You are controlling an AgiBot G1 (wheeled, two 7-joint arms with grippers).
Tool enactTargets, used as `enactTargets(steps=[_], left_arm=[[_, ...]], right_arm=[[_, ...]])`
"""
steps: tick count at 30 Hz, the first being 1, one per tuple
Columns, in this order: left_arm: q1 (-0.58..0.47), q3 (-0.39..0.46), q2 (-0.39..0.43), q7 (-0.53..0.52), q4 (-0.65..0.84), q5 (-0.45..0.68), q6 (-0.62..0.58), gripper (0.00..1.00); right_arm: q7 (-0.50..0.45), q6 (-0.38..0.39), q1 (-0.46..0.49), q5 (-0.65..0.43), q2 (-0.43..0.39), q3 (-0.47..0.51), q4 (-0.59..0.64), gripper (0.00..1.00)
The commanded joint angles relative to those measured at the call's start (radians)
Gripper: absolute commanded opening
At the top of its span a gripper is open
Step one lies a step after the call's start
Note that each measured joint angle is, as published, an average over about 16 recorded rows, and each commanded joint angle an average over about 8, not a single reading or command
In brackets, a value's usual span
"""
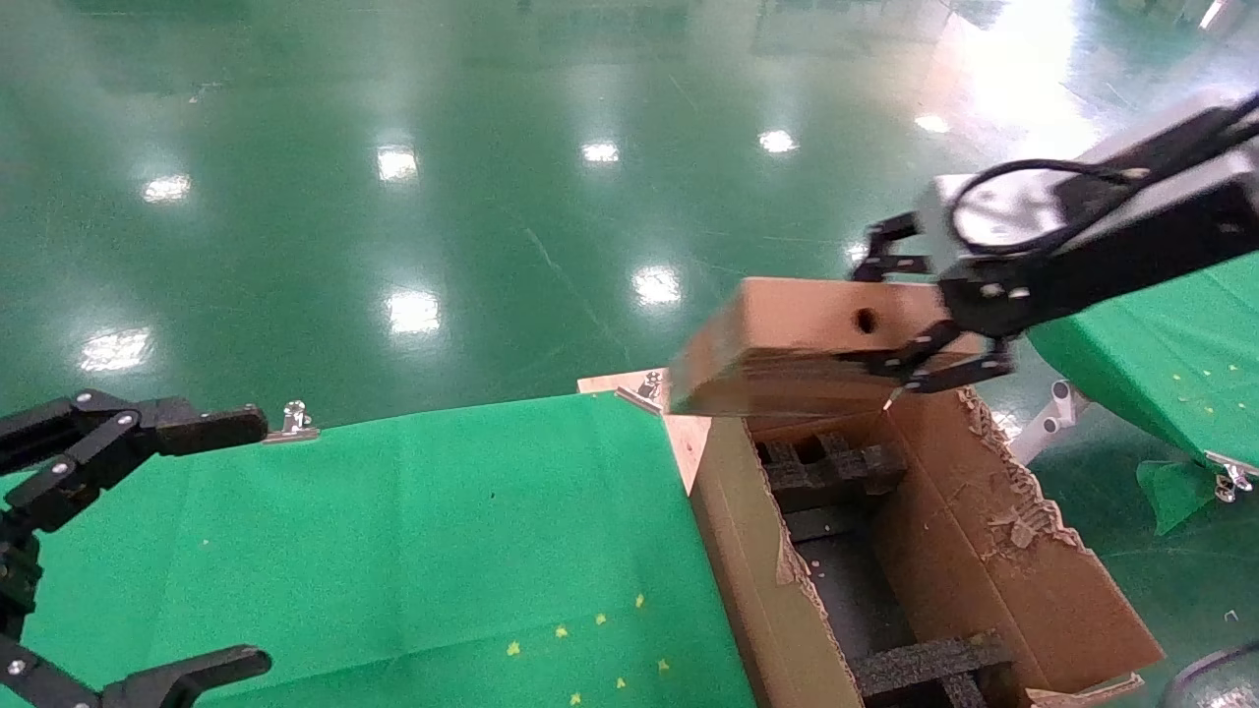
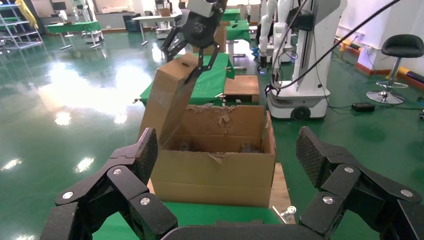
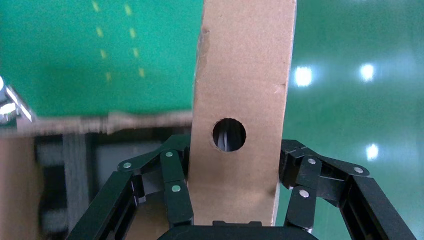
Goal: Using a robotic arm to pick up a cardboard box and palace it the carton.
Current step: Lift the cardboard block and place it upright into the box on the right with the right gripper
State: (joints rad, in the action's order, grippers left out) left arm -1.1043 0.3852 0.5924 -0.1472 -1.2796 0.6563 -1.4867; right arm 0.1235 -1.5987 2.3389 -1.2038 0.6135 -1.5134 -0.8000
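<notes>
The small brown cardboard box, with a round hole in its side, hangs tilted above the far end of the carton. My right gripper is shut on it, one finger on each side. In the right wrist view the cardboard box fills the gap of the right gripper, with the carton's rim below. The carton is open, with torn flaps and black foam inserts inside. My left gripper stands open over the green table's near left. The left wrist view shows the left gripper empty, facing the carton and the box.
The green-covered table borders the carton's left side, with a metal clip on its far edge. A second green table stands at the right. Glossy green floor lies beyond. White machines and a stool stand farther off.
</notes>
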Motion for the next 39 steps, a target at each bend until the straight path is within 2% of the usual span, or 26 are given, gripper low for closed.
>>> enactTargets(steps=[1, 6, 13, 19, 25, 30, 39], left_arm=[[0.0, 0.0, 0.0, 0.0, 0.0, 0.0, 0.0, 1.0], [0.0, 0.0, 0.0, 0.0, 0.0, 0.0, 0.0, 1.0], [0.0, 0.001, 0.0, 0.0, 0.0, 0.0, 0.0, 1.0], [0.0, 0.001, 0.0, 0.0, 0.0, 0.0, 0.001, 1.0], [0.0, 0.001, 0.0, 0.0, 0.0, -0.001, 0.001, 1.0], [0.0, 0.001, 0.0, 0.001, 0.001, -0.001, 0.001, 1.0], [0.0, 0.001, 0.0, 0.001, 0.001, -0.001, 0.001, 1.0]], right_arm=[[0.013, 0.0, 0.036, -0.014, -0.026, -0.044, 0.022, 0.0], [0.042, 0.001, 0.076, -0.023, -0.062, -0.141, 0.078, 0.0], [0.073, 0.006, 0.079, -0.01, -0.095, -0.252, 0.147, 0.0], [0.085, 0.009, 0.082, -0.005, -0.102, -0.304, 0.179, 0.0], [0.08, 0.016, 0.078, -0.001, -0.102, -0.31, 0.182, 0.0], [-0.036, 0.046, 0.039, 0.055, -0.114, -0.308, 0.215, 0.0], [-0.402, 0.197, -0.062, 0.14, -0.165, -0.313, 0.251, 0.0]])
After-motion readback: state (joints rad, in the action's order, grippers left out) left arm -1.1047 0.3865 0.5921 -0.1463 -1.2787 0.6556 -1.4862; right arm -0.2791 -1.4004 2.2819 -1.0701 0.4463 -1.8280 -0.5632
